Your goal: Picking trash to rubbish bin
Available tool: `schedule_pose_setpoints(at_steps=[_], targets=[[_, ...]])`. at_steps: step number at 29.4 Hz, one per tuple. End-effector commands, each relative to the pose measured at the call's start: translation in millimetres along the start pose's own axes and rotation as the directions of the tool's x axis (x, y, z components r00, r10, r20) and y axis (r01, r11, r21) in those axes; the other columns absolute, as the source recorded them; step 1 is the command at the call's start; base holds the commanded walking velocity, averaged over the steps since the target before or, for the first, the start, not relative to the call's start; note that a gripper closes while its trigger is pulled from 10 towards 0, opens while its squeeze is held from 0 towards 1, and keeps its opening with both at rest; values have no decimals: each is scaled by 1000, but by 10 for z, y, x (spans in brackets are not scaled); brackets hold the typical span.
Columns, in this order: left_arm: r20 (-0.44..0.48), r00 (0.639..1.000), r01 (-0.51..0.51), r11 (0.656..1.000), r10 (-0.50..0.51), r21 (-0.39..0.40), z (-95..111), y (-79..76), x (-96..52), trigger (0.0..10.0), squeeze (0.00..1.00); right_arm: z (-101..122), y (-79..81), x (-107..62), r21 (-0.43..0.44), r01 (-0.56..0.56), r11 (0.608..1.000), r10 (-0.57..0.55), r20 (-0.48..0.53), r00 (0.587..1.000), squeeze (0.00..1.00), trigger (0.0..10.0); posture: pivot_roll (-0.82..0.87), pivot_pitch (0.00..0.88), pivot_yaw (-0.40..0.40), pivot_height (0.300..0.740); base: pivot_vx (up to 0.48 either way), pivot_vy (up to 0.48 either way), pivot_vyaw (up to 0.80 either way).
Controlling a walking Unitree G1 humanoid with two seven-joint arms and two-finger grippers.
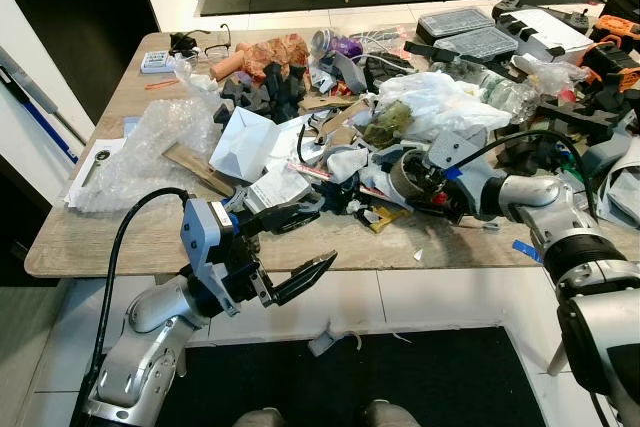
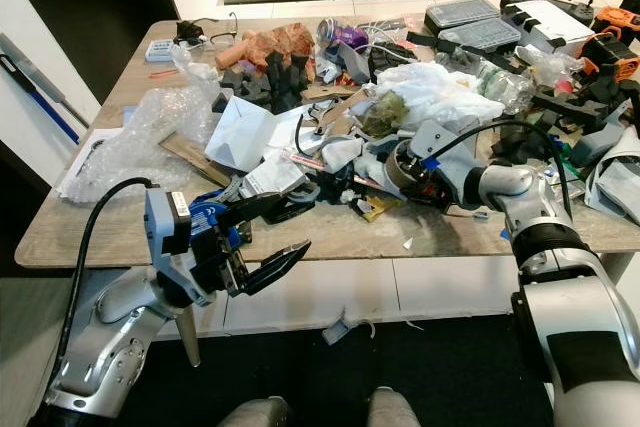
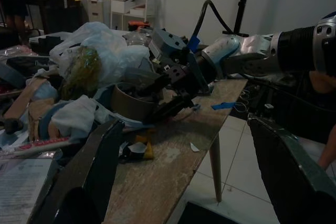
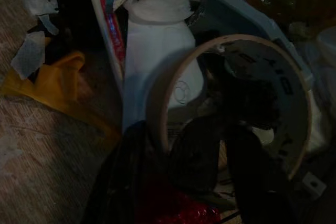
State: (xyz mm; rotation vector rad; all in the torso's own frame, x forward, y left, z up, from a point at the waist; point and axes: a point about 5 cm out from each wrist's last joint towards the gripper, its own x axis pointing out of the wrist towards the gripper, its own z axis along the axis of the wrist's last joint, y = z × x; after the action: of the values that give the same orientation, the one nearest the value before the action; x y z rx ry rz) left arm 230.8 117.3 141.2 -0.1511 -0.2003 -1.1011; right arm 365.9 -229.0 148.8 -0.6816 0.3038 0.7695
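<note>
Scanning from my left side: the wooden table (image 1: 90, 247) has a bare strip along its near edge, and its left corner carries only bubble wrap (image 1: 150, 147) over white papers (image 1: 95, 162). My left gripper (image 1: 285, 252) hangs just off the near edge, forward of the tabletop, fingers spread wide with nothing between them. One fingertip reaches over the edge toward a printed white packet (image 1: 272, 187); its print is too small for me to read. Below the edge lie pale floor tiles and a dark mat (image 1: 400, 377), with a small scrap (image 1: 325, 340) on the floor between them.

Centre table is a dense trash heap: folded white paper (image 1: 240, 142), cardboard pieces, crumpled white plastic bags (image 1: 440, 102), a yellow wrapper (image 1: 385, 217).

To the right, my right gripper (image 1: 400, 185) is buried in the heap's near side. In the right wrist view one finger sits inside a brown tape roll (image 4: 231, 98), the other outside its wall, not yet closed on the ring. A blue tape strip (image 1: 527, 250) lies on the edge beyond. No legible brand or writing anywhere except 'DIY' inside the tape roll.
</note>
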Motion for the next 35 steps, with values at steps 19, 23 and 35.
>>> schedule_pose_setpoints(at_steps=[19,23,35], targets=[[-16,1000,1,1000,-1,-8,-17,-3,-6,10000,0,175,-163,-53,5,90,996,-90,99,991,0,0,80,64,53,740,0,0,0],[-15,1000,-1,1000,0,-11,-29,-4,6,10000,0,496,-355,-129,113,164,980,-192,316,929,0,0,76,56,49,740,0,0,0],[-4,1000,-10,1000,10,-15,-44,-2,49,10000,0,696,-269,-84,143,85,986,-145,491,859,0,0,61,42,33,740,0,0,0]])
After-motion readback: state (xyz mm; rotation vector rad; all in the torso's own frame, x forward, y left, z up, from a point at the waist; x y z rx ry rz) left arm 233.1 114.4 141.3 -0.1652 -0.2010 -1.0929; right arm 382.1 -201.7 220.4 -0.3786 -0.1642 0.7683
